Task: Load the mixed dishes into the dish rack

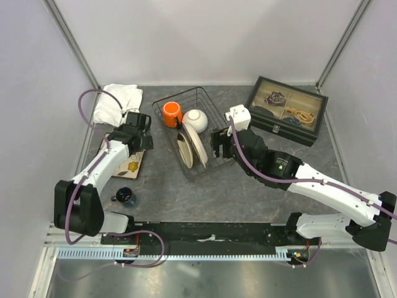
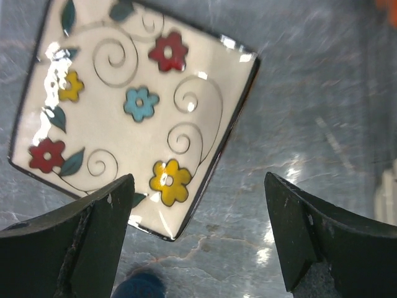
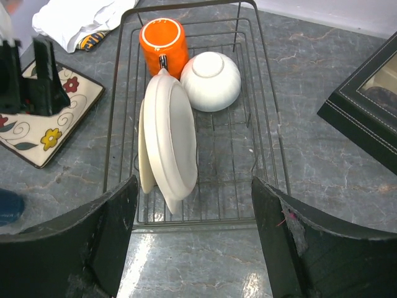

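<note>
The black wire dish rack [image 1: 178, 94] holds the orange mug [image 1: 172, 113], the white bowl [image 1: 195, 119] and the cream plate [image 1: 192, 149], which stands on edge. In the right wrist view the rack [image 3: 277, 146] shows the mug [image 3: 162, 42], the bowl [image 3: 211, 81] and the plate [image 3: 170, 139]. The square flower-patterned plate [image 1: 131, 166] lies flat on the table left of the rack. My left gripper [image 2: 198, 236] is open and empty just above that plate's [image 2: 133, 105] corner. My right gripper [image 3: 195, 236] is open and empty at the rack's near end.
A white folded cloth [image 1: 118, 102] lies at the back left. A black glass-lidded box [image 1: 286, 110] stands at the back right. A small dark blue object [image 1: 126, 197] sits near the left arm's base, close to the square plate.
</note>
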Motion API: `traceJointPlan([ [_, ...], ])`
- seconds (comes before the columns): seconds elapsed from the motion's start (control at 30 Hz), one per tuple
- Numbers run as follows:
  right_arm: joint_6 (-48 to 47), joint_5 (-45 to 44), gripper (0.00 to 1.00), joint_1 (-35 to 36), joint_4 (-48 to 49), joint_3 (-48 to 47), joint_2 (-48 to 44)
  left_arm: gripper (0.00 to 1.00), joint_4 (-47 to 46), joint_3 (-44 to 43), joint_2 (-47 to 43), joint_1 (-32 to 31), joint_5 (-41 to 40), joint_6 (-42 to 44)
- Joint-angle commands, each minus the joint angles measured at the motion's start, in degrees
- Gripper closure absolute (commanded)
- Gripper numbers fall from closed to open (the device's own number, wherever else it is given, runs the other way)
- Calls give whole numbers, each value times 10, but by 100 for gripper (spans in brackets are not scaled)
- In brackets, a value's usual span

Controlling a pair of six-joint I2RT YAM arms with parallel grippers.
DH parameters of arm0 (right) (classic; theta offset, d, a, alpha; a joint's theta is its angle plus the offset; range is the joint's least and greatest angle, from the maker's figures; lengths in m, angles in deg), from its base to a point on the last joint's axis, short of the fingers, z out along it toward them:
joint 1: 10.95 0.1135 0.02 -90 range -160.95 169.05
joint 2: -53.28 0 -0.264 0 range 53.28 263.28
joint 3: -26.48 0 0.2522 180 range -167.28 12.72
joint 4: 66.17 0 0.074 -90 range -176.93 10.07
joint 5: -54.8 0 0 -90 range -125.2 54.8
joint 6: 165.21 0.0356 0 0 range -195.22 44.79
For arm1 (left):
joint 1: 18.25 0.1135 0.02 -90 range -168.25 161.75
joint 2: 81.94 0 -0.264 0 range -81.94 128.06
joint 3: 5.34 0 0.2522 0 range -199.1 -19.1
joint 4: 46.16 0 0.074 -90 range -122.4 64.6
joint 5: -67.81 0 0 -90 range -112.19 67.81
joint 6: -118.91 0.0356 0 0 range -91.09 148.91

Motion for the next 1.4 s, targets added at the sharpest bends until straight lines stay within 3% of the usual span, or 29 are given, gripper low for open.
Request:
traceJointPlan([
  [0.0,18,-2,19,3,5,19,-17,9,-35,17,33,2,-15,34],
  [0.23,31,4,18,3,9,34,-20,8,-90,18,54,2,3,122],
  [0.37,35,3,18,4,15,46,-22,8,-113,32,73,1,21,130],
  [1.07,38,10,16,3,24,56,-35,8,-223,66,165,0,-38,232],
  [1.37,39,12,16,3,27,52,-33,20,-184,36,211,0,-87,221],
])
